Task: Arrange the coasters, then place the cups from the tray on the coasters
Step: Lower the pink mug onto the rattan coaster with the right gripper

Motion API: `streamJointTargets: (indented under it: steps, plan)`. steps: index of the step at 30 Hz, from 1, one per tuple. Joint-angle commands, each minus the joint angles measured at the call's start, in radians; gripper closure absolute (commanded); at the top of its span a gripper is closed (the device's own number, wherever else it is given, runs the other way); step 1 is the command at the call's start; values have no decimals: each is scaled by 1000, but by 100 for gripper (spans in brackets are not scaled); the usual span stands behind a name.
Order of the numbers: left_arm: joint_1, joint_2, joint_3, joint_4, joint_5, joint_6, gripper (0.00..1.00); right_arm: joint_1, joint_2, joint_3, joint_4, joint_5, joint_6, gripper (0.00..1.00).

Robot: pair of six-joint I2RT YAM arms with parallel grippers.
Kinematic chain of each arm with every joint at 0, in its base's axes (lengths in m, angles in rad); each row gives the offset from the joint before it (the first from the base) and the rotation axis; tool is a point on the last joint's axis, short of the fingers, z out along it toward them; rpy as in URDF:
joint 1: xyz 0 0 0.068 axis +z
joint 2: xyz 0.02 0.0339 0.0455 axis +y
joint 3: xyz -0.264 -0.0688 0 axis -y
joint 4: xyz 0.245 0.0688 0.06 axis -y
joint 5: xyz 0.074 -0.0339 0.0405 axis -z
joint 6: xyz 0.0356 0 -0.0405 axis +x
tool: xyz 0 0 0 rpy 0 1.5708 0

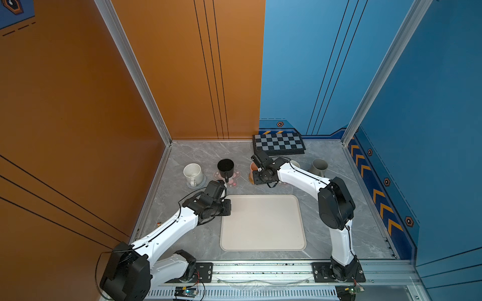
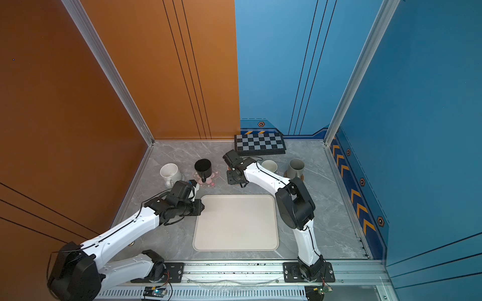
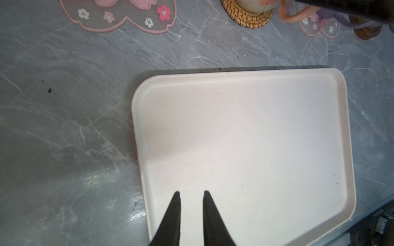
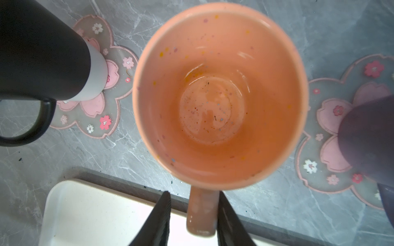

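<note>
The worktop carries the tray, bare, midway along its front edge; all five cups stand in a row between tray and back edge, each on a coaster, so the task looks nearly done; the peach cup sits mid-row on the straw coaster, between the black cup and the lavender cup; the right claw straddles its handle, jaws parted, a gap showing on one side; the left claw hangs over the tray's left rim, narrowly parted and empty; the step in hand seems to be letting go of the last cup; next, the right claw should open wider and back straight off without nudging the handle.
</note>
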State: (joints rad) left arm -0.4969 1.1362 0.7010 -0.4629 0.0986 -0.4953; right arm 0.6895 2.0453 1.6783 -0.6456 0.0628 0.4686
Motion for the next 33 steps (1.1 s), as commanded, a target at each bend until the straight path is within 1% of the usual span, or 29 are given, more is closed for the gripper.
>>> streamJointTargets:
  steps: [1,2,6,10,18,27,33]
  plan:
    - [-3,-19,-16,-3,4,-8,78,5,-33,-9,-32,-7,5,63]
    - [-2,-21,-17,-3,5,-9,78,33,-33,-12,-32,-7,7,63]
    - [-3,-20,-21,-3,6,-11,78,36,-31,-12,-38,-6,7,63]
    - [-5,-16,-22,-3,4,-12,78,36,-30,-11,-43,-3,1,63]
    - [-4,-15,-16,-3,4,-12,78,20,-35,-11,-81,63,-17,62]
    - [-5,-18,-12,-5,6,-9,78,19,-27,-6,-83,89,-19,65]
    - [-4,-9,-6,-7,6,-9,78,19,-30,-7,-84,87,-21,66]
